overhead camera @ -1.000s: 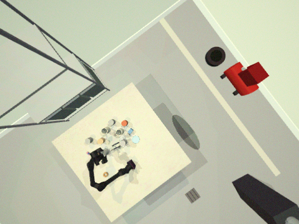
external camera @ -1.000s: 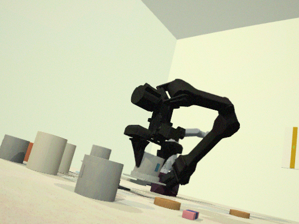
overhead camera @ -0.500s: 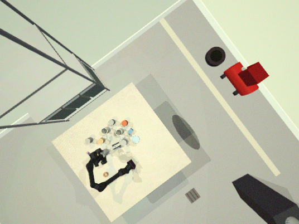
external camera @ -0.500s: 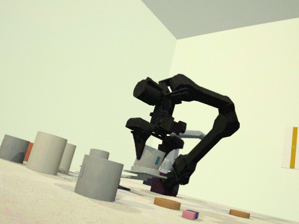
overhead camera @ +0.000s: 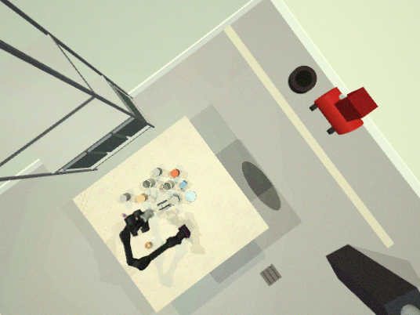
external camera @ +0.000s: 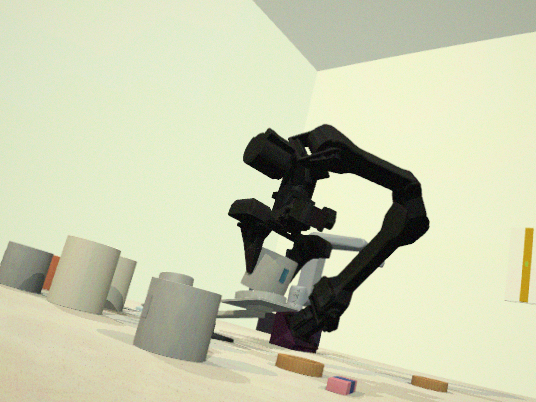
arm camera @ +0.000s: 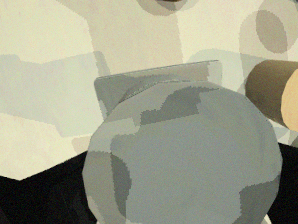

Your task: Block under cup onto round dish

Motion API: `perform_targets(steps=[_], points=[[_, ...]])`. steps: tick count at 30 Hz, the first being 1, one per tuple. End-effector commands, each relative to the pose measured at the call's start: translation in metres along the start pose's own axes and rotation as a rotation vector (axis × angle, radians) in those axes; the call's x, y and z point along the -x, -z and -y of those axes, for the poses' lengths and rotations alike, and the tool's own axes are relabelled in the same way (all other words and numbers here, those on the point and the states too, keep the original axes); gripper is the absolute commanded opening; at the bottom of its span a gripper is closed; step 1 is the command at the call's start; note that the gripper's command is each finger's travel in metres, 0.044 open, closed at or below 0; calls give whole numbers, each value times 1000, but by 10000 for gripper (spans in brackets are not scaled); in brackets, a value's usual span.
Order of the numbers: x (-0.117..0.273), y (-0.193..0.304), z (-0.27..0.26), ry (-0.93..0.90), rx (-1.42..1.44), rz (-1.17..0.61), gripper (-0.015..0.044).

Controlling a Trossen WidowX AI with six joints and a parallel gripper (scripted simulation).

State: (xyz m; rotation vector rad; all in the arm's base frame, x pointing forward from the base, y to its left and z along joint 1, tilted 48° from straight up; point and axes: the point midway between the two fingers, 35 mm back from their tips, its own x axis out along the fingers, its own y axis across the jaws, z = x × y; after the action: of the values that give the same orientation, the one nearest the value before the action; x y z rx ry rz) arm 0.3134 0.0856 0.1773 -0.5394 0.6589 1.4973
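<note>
My gripper [overhead camera: 146, 215] [external camera: 272, 276] [arm camera: 174, 145] is shut on a grey cup [external camera: 270, 272] [arm camera: 190, 150] with a small blue patch. The cup is tilted, just above or touching the round pan at the raised end of the balance [external camera: 240, 303]; I cannot tell which. The other cup [overhead camera: 174, 199] [external camera: 176, 277] is at the far, lower end, mostly hidden behind a grey cylinder in the exterior view. No block shows on the near pan. The pale blue round dish [overhead camera: 190, 196] lies just beyond the other cup.
A tan-topped cylinder [overhead camera: 141, 198] [arm camera: 270, 90] and a grey cylinder [overhead camera: 124, 197] stand beside the held cup. Several more cylinders, an orange one [overhead camera: 175, 172] and a blue block [overhead camera: 183, 184] stand near the balance. A brown ring [overhead camera: 148, 243] lies inside the arm's bend.
</note>
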Motion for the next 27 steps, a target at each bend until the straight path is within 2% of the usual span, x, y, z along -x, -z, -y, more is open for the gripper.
perform_targets(steps=[1, 27], points=[[11, -6, 4, 32, 16, 18, 0], [44, -5, 2, 88, -13, 13, 0]])
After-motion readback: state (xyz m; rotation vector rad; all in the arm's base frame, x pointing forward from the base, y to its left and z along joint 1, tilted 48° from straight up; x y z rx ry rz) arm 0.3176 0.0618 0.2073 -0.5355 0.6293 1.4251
